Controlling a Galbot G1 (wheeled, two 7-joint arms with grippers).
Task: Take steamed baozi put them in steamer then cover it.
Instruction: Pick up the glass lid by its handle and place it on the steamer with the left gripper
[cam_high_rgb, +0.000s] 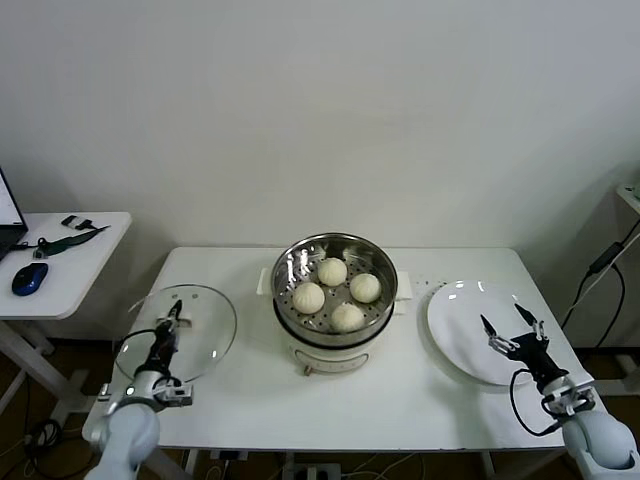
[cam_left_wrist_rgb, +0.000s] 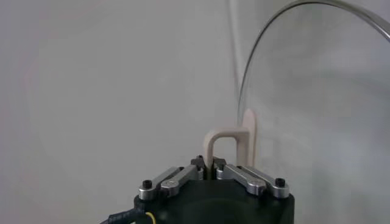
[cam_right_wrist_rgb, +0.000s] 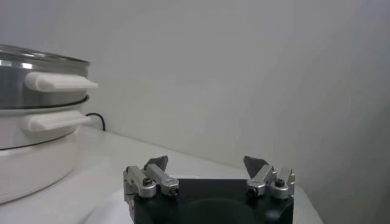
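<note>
Four cream-white baozi (cam_high_rgb: 336, 292) lie in the shiny steel steamer (cam_high_rgb: 290, 263) on its white pot base at the table's middle. The clear glass cover (cam_high_rgb: 205, 330) is at the table's left, tilted up. My left gripper (cam_high_rgb: 175, 313) is shut on the cover's white handle (cam_left_wrist_rgb: 228, 141); the glass rim (cam_left_wrist_rgb: 256, 55) curves past it in the left wrist view. My right gripper (cam_high_rgb: 510, 328) is open and empty above the white plate (cam_high_rgb: 455, 330) at the right. The right wrist view shows the steamer (cam_right_wrist_rgb: 24, 85) off to one side, with my open right gripper (cam_right_wrist_rgb: 207, 164) empty.
A side table (cam_high_rgb: 90, 260) at the far left holds a blue mouse (cam_high_rgb: 30, 279) and a cable. The white wall stands behind the table. A black cable (cam_high_rgb: 600, 265) hangs at the far right.
</note>
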